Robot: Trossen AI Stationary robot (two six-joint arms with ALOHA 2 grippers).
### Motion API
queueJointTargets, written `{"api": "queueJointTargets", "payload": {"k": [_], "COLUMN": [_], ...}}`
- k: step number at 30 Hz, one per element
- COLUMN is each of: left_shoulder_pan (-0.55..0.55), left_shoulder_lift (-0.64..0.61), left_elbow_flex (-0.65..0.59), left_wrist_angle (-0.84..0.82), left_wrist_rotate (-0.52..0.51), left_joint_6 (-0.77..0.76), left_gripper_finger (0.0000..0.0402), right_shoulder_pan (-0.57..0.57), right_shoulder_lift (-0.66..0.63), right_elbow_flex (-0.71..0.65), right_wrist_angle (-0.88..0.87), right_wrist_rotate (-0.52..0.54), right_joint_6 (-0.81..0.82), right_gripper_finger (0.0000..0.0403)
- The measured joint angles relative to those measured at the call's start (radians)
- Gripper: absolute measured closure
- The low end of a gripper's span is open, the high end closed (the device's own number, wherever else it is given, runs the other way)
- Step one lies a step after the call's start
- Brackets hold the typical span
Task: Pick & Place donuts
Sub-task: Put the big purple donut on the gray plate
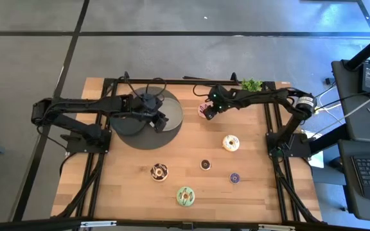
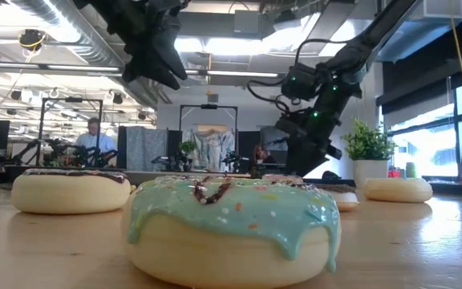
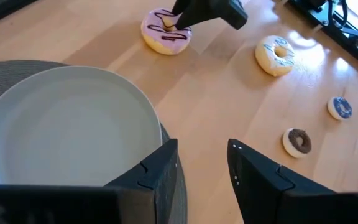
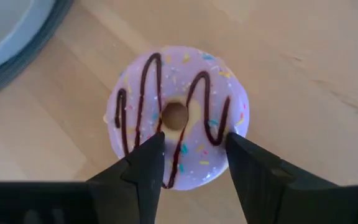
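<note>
A pink donut (image 4: 178,115) with chocolate zigzags lies flat on the wooden table (image 1: 127,186) right of the grey plate (image 3: 67,124). The plate sits on a dark round disc (image 1: 133,135). My right gripper (image 4: 194,140) is open and stands just over this donut (image 1: 205,111). My left gripper (image 3: 202,146) is open and empty above the plate's right edge (image 1: 162,120). A cream-white donut (image 1: 230,142), a chocolate one (image 1: 159,171), a green one (image 1: 185,196), a tiny brown one (image 1: 205,165) and a tiny purple one (image 1: 234,178) lie on the table nearer the front. My right gripper comes at the pink donut from above, fingers pointing down. One fingertip (image 4: 154,146) is by the hole and the other (image 4: 238,149) at the ring's outer rim (image 4: 241,121). I cannot tell whether they touch it. The donut lies flat on the table.
A small potted plant (image 1: 252,84) stands at the table's far edge behind the right arm. Black frame rails (image 1: 281,173) run along both sides of the table. Bare wood (image 1: 191,144) lies between the plate and the front donuts.
</note>
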Motion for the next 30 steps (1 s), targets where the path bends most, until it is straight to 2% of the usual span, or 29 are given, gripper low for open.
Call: {"api": "queueJointTargets", "payload": {"k": [3,15,19,24,30], "left_shoulder_pan": [-0.008,-0.007,-0.006,-0.006,-0.009], "left_shoulder_lift": [0.000,0.000,0.000,0.000,-0.049], "left_elbow_flex": [0.000,0.000,0.000,0.000,-0.001], "left_wrist_angle": [0.000,-0.001,-0.017,-0.025,-0.028], "left_wrist_rotate": [-0.010,-0.010,-0.010,-0.010,0.054], "left_joint_6": [0.000,0.001,0.039,0.062,0.019], "left_gripper_finger": [0.0267,0.0269,0.0269,0.0265,0.0268], "right_shoulder_pan": [0.000,-0.002,0.016,0.074,0.148], "right_shoulder_lift": [0.004,-0.003,-0.042,-0.076,-0.043], "right_elbow_flex": [0.000,0.000,0.033,0.146,0.305], "right_wrist_angle": [0.000,-0.005,-0.052,-0.115,-0.070], "right_wrist_rotate": [0.008,0.016,0.027,0.035,0.035], "right_joint_6": [0.000,-0.054,-0.091,-0.177,-0.219], "right_gripper_finger": [0.0254,0.0388,0.0390,0.0391,0.0393]}}
